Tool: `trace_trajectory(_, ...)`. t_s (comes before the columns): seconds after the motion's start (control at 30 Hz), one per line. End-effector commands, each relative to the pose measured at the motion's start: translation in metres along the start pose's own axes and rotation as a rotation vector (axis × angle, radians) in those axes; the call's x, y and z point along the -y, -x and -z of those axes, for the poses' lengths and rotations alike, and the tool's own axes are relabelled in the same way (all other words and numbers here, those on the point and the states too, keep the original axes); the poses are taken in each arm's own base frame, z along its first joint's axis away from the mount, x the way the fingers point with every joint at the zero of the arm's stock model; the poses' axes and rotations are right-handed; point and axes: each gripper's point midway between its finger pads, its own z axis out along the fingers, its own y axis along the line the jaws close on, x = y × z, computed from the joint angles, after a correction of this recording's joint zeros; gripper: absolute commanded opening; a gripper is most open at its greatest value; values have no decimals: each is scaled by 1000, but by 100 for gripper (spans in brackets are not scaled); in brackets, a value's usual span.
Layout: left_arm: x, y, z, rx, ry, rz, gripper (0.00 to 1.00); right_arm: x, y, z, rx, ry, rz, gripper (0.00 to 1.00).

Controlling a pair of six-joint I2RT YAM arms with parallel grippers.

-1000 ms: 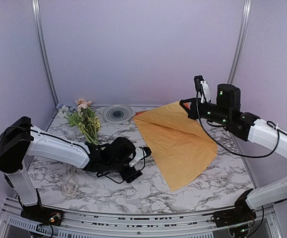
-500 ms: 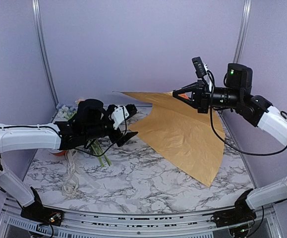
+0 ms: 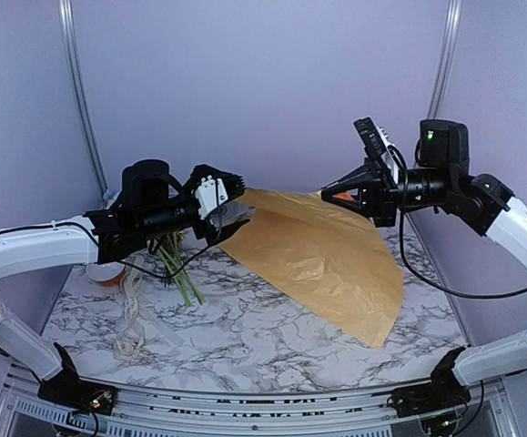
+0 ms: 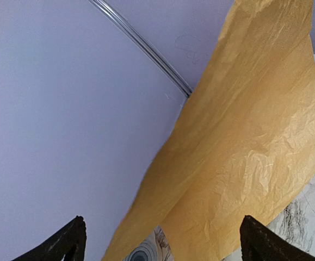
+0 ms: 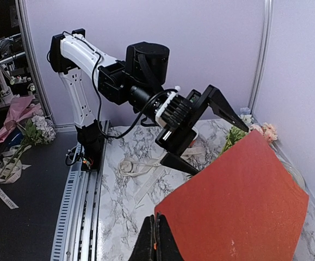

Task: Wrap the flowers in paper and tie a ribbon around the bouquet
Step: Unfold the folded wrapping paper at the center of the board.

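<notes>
— What is the left gripper (image 3: 228,206) doing?
— It is gaping wide, gripping nothing. The paper (image 3: 322,264) is hanging just to its right, its top edge running across to the right gripper (image 3: 334,194), which is pinching a corner.

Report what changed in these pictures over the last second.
The left claw rose off the table and went toward the back. It is now open, facing the free edge of the paper. The right claw, shut on a paper corner, lifted it higher, with the sheet still hanging with its near end down at the table. The ribbon and flowers stayed put.
</notes>
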Motion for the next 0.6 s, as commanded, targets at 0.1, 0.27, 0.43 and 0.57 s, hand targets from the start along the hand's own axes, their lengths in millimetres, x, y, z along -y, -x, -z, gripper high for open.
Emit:
trace_trajectory(0.1,-40,2,12,-26,141,14,99,51,47,38,125,-336,-8,0)
trace_trajectory(0.27,-72,-18,-1,-101,266,203,99,188,3,143,227,-1049,-329,0)
trace_trajectory(0.43,-98,-49,-18,-245,433,307,99,244,-118,239,380,-1415,-684,0)
trace_trajectory(0.57,-87,-59,-36,-279,387,357,99,239,-213,291,393,-1697,-808,0)
